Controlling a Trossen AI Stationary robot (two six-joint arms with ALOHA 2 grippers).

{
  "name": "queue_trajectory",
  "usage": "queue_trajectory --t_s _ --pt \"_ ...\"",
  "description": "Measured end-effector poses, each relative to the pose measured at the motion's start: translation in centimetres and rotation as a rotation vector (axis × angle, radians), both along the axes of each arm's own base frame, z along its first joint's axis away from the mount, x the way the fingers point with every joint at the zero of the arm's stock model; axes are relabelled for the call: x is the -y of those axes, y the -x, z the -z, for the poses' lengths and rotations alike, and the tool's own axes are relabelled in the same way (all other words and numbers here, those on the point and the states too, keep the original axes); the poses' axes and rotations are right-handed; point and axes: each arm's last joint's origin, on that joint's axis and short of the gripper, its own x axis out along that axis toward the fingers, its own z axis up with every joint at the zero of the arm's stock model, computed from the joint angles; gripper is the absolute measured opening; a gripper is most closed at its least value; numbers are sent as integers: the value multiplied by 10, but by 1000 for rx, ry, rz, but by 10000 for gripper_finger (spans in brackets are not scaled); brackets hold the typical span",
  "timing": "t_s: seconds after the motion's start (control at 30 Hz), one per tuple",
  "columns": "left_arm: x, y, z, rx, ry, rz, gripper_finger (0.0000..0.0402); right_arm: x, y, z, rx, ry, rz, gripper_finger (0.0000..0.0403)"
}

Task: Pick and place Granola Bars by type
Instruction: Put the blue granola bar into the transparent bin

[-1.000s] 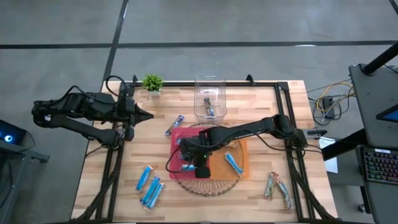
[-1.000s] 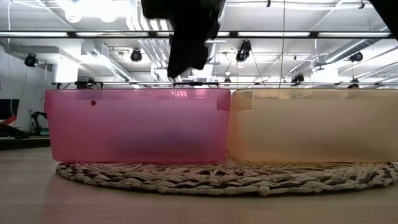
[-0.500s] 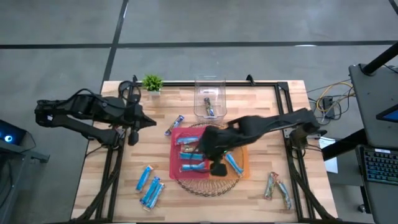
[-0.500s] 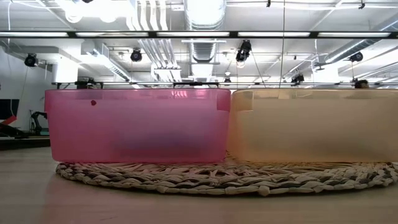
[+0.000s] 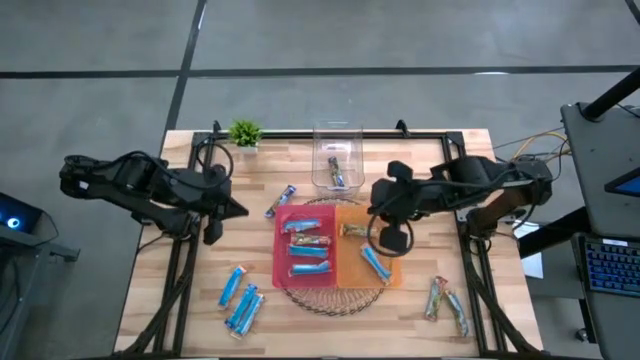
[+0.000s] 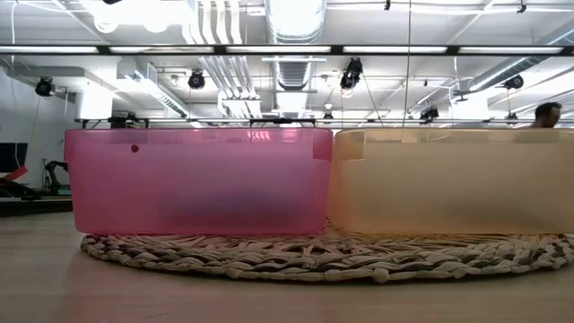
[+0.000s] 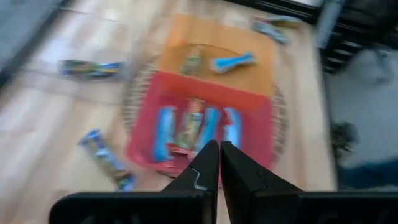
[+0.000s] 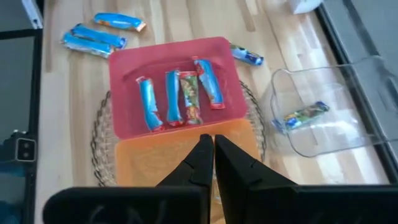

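Several granola bars lie in the pink bin, most of them light blue, one green-brown. The orange bin beside it holds a light blue bar and a brown bar. Loose bars lie on the table: one far of the pink bin, three at the near left, two at the near right. My right gripper hangs shut and empty above the orange bin's far edge. My left gripper is shut and empty, left of the bins.
Both bins stand on a round woven mat. A clear container with one bar in it stands at the far middle. A small green plant is at the far left. Black frame rails run along the table's sides.
My right gripper has risen out of the pink bin and drawn back toward the table's right and far side, leaving the low view. The bars in the pink bin now show uncovered. My left gripper has swung a little toward the near edge.
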Motion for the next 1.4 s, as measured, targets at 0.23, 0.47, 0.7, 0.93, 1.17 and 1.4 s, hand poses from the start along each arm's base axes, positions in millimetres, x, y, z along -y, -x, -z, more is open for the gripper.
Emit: queue_trajectory --t_s 0.23,0.47,0.7,0.93,1.17,1.4 --pt "-4 1 3 -24 -13 -140 0 2 5 4 -15 6 16 8" --pt "-17 -9 9 -69 -82 -423 0 0 0 26 -91 21 26 8" --pt "-43 -32 6 -119 -101 -572 0 0 -2 36 -121 -2 70 8" --pt "-85 -43 6 -175 -2 -673 2 -6 9 29 -86 -47 90 8" --pt "-112 -53 19 -257 124 -625 59 -11 26 17 -30 -99 124 8" --pt "-130 -76 42 -374 138 -656 153 -17 41 9 44 -75 174 8"
